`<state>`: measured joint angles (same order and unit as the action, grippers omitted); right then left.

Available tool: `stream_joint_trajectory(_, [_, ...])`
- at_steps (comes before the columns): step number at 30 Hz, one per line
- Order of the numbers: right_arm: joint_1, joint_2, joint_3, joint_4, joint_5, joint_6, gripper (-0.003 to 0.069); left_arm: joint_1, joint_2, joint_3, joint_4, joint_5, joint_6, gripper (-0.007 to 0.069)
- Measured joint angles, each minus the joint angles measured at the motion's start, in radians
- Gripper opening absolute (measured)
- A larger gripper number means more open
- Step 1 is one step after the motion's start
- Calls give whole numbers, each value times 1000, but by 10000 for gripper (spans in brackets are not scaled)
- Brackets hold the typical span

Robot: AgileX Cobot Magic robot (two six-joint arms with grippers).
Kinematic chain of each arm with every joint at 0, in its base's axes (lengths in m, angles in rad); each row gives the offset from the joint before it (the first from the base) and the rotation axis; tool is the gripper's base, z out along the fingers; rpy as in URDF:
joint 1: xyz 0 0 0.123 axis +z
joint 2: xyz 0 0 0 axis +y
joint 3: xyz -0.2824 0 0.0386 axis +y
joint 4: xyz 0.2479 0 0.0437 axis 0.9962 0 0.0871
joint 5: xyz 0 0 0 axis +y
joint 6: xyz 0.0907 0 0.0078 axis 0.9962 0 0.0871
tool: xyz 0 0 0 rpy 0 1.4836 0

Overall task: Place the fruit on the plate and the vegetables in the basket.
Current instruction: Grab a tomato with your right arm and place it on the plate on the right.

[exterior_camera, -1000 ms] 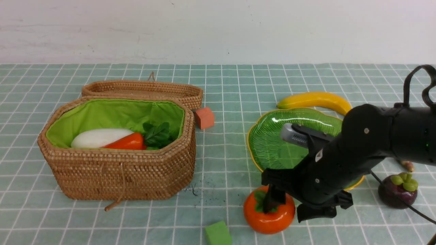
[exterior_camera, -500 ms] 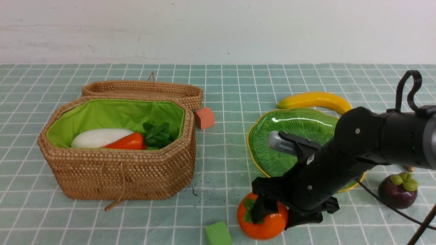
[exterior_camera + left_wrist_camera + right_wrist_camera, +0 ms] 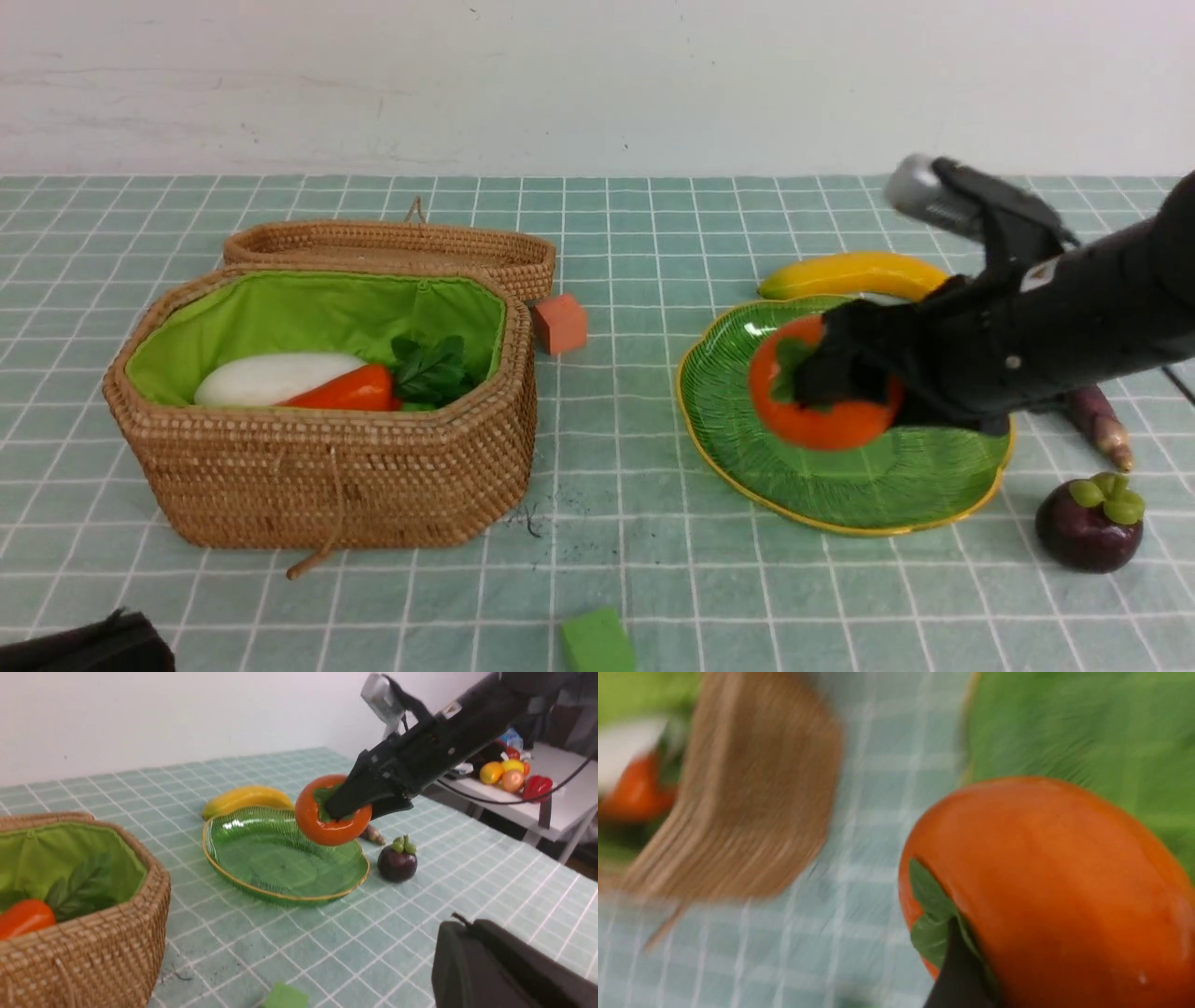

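My right gripper (image 3: 834, 387) is shut on the orange persimmon (image 3: 826, 420) and holds it in the air above the green leaf-shaped plate (image 3: 896, 481). One dark fingertip (image 3: 957, 970) presses at its green calyx. The yellow banana (image 3: 854, 273) lies on the cloth behind the plate, and the dark purple mangosteen (image 3: 1088, 527) sits to the plate's right. An eggplant (image 3: 1100, 422) tip shows behind my right arm. The wicker basket (image 3: 336, 476) on the left holds a white radish (image 3: 271, 376) and an orange carrot (image 3: 350, 392). My left gripper (image 3: 460, 926) is shut and empty, raised at the near left.
The wicker lid (image 3: 392, 247) leans behind the basket. A red foam block (image 3: 560, 323) lies between the basket and the plate, and a green foam block (image 3: 596, 642) sits at the front edge. A side table (image 3: 560, 798) with toy produce stands beyond the right side.
My right gripper closed on the persimmon at the front of the table, lifted it, and carried it back over the plate. The left arm's tip has come into view at the bottom left.
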<state>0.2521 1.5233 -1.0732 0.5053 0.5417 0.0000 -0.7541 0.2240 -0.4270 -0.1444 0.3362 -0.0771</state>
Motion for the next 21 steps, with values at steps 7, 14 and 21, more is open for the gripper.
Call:
stream_joint_trajectory(7, [-42, 167, -11, -5, -63, -67, 519, 0, 0, 0, 0, -4, 0, -13])
stream_joint_trajectory(14, [-62, 188, -58, -29, 30, -40, 676, 0, 0, 0, 0, -4, 0, -13])
stream_joint_trajectory(21, [-116, 52, -163, -237, 315, 77, 573, 0, 0, 0, -6, -4, 0, -13])
